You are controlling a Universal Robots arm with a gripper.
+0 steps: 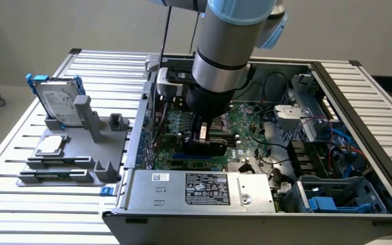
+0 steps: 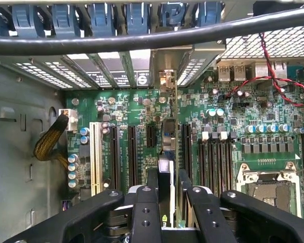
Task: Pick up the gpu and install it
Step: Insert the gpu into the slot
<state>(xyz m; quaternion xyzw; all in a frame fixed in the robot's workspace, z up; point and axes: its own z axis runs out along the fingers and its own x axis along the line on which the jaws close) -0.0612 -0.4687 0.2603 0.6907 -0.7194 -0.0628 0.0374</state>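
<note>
The gpu point(image 2: 167, 144) stands on edge over the expansion slots point(image 2: 132, 152) of the motherboard point(image 2: 253, 126), clamped between the fingers point(image 2: 152, 185) of the gripper point(image 2: 168, 185) (it is seen edge-on, so its faces are hidden). Whether its lower edge sits in a slot cannot be told. In the exterior view the arm point(image 1: 226, 46) covers the card inside the open computer case point(image 1: 359, 97). The hard drive point(image 1: 56, 99) stands well apart at the exterior view's left.

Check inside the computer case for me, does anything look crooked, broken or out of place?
Nothing stands out. The end effector holds the gpu on edge, in line with the slots of the motherboard, not tilted. No damage or spill shows.
</note>
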